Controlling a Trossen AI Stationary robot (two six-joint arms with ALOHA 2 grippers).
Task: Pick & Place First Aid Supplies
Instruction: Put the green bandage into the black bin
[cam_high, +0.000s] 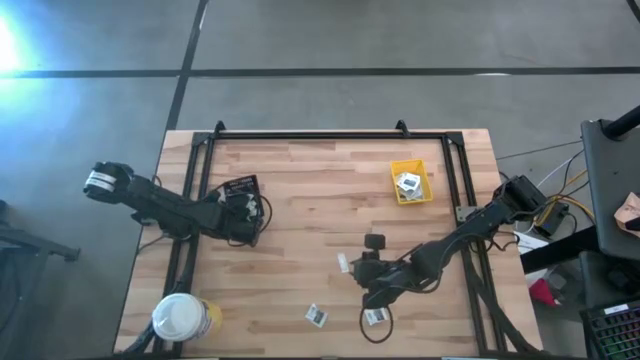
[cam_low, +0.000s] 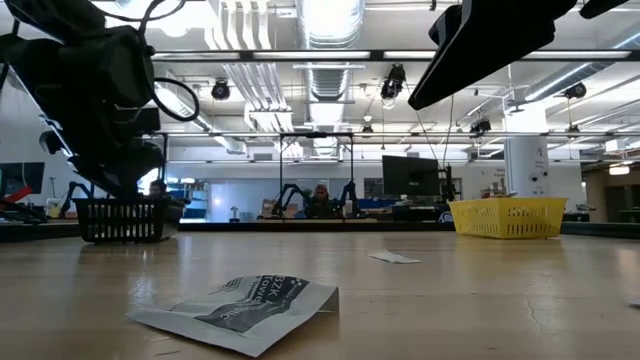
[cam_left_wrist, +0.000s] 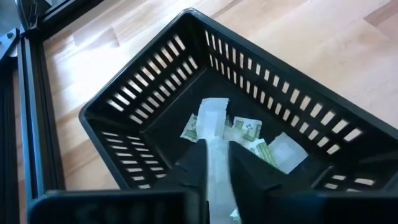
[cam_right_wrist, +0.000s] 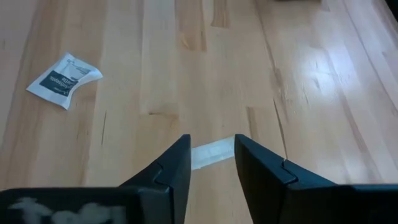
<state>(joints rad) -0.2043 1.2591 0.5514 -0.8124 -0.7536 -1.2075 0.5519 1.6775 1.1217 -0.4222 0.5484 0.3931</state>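
A: Where is the left gripper (cam_left_wrist: 214, 163) sitting?

B: It is hanging over the black slotted tray (cam_left_wrist: 155, 81), its dark fingers pinching a narrow pale strip (cam_left_wrist: 214, 134) whose free end is dangling down into the tray. Flat white-green packets (cam_left_wrist: 245, 129) are lying on the tray floor beside a plain white square (cam_left_wrist: 285, 151).

A: And the right gripper (cam_right_wrist: 211, 163)?

B: It is hovering low over the table with its fingers spread, and another pale strip (cam_right_wrist: 210, 152) is lying flat on the wood between the tips. I cannot tell whether they are touching it.

A: What else is lying loose?

B: A crinkled white packet with a dark printed centre (cam_right_wrist: 64, 78) is resting well apart from that gripper. In the high view one more small white packet is sitting near the front edge of the table, just by the right gripper.

A: The surroundings?

B: The table (cam_high: 320, 190) is pale butcher-block wood with a smooth sheen. A small yellow mesh bin (cam_high: 411, 182) is holding a few packets toward the back right, and a round white-lidded yellow tub (cam_high: 183, 318) is standing at the front left corner.
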